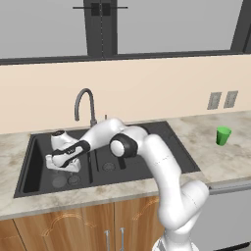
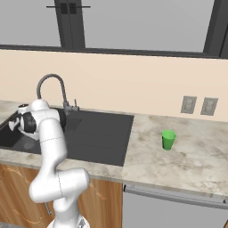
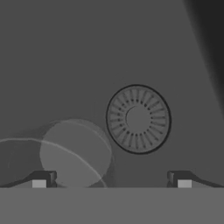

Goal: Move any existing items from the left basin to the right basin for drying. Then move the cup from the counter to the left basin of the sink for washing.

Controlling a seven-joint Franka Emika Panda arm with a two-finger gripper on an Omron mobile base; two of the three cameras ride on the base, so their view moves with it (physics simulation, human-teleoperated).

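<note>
The see-through greyish glass cylinder (image 3: 75,153), one only, stands on the floor of the wide left basin (image 1: 37,162), just beside that basin's single round drain (image 3: 138,119); in the hand view it lies low and left, nearer the left fingertip than the right.

One beige mottled stone worktop (image 1: 230,157) carries everything, above wooden cabinets (image 1: 73,228). Set into it is one matte charcoal sink (image 1: 181,152) with two basins: the wide one and the narrow right basin (image 1: 110,164) (each shows a drain from the left base view). One grey gooseneck tap (image 1: 83,100) curves up behind them.

The one white arm (image 1: 162,171) reaches down into the left basin. Its tool (image 3: 111,177) hangs above the basin floor with both dark fingertips (image 3: 43,177) spread wide, gripping nothing.

One small bright green tapered cup (image 2: 168,139) stands upright on the worktop, well apart from the sink. Two grey wall sockets (image 2: 199,105) sit side by side behind it.
</note>
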